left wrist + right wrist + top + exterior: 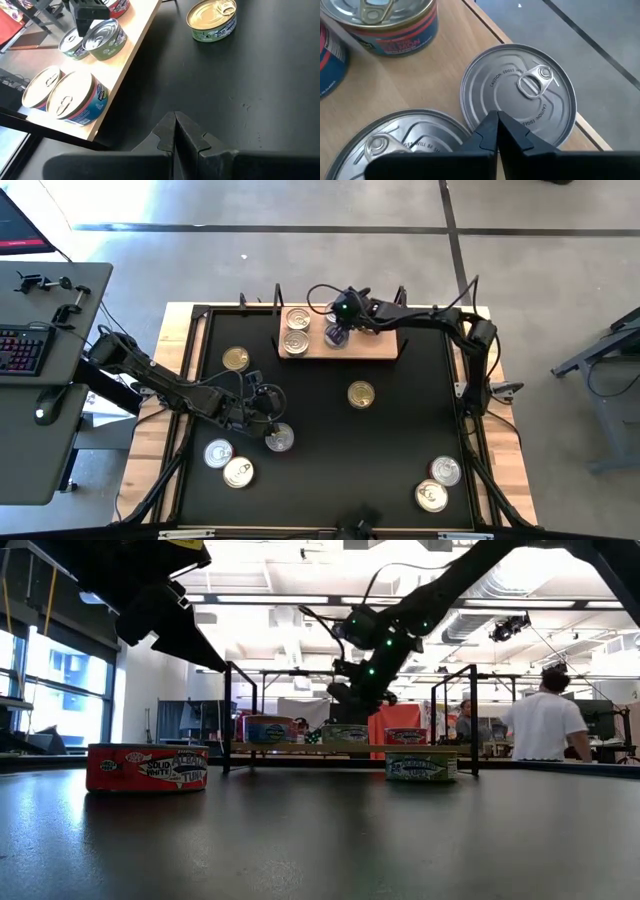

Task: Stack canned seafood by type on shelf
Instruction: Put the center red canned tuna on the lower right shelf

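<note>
**Q:** Where does the task stand?

**A:** The shelf (372,347), a light-wood board on a black wire frame, sits at the upper centre of the overhead frame. Two silver-lidded tins (296,330) rest at its left end, and a bluish-tinted tin (336,335) sits just right of them, under the right tool (343,315). The right wrist view shows that tool's two fingers pressed together with nothing between them, poised over a silver pull-tab tin (519,102). Whether any tins are stacked cannot be told from above.

**Q:** What is left?

**A:** By this reckoning, most of it. Seven tins lie loose on the black mat (400,440): a gold one (236,359) at upper left, another gold one (361,394) at centre, a silver one (279,438) beside the left tool (262,406), two more (228,462) at lower left, and a pair (439,483) at lower right.

**Q:** And the left tool?

**A:** It hangs over the mat at centre-left, fingers closed and empty, as its wrist view shows.

**Q:** Anything around or in the way?

**A:** The shelf's upright posts (227,715) flank the board, so reaches must pass between them. A side desk (50,300) with a keyboard stands at the far left of the overhead frame. In the low view, a person in a white shirt (543,725) stands well behind the desk.
</note>
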Robot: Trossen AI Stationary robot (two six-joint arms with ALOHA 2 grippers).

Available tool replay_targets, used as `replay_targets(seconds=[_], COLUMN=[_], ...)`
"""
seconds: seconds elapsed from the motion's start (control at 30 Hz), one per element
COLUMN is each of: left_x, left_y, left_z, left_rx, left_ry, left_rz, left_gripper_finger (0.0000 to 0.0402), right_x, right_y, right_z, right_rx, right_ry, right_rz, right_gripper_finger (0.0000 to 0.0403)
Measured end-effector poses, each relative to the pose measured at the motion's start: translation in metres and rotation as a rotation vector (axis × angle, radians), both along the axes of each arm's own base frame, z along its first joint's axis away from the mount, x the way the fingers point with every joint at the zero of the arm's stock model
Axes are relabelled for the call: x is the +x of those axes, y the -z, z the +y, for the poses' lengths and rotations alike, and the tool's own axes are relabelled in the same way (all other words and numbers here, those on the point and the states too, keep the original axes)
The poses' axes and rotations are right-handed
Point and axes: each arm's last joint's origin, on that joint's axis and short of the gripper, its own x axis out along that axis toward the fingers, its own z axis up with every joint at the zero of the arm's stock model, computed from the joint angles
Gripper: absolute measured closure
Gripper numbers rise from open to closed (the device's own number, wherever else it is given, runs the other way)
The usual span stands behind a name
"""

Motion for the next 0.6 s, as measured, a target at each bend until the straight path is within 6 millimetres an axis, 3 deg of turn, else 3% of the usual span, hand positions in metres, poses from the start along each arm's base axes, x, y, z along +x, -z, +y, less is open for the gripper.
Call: replay_targets(seconds=[0.23, 0.33, 0.47, 0.6], left_x=[0.0, 0.0, 0.0, 0.0], left_y=[0.0, 0.0, 0.0, 0.0], left_z=[0.0, 0.0, 0.0, 0.0], left_rx=[-0.004, -0.004, -0.005, -0.008], left_ry=[-0.003, -0.003, -0.003, -0.002], left_rz=[-0.003, -0.003, -0.004, -0.004], left_gripper_finger=[0.0402, 0.0402, 0.0402, 0.0402], right_x=[0.0, -0.003, -0.015, -0.032], right_y=[-0.009, -0.024, -0.048, -0.057], right_z=[0.014, 0.018, 0.024, 0.032], right_rx=[-0.006, -0.036, -0.059, -0.007], right_ry=[0.008, 0.012, 0.035, 0.062], right_rz=[0.007, -0.008, -0.004, 0.083], right_gripper_finger=[0.0402, 0.0402, 0.0402, 0.0402])
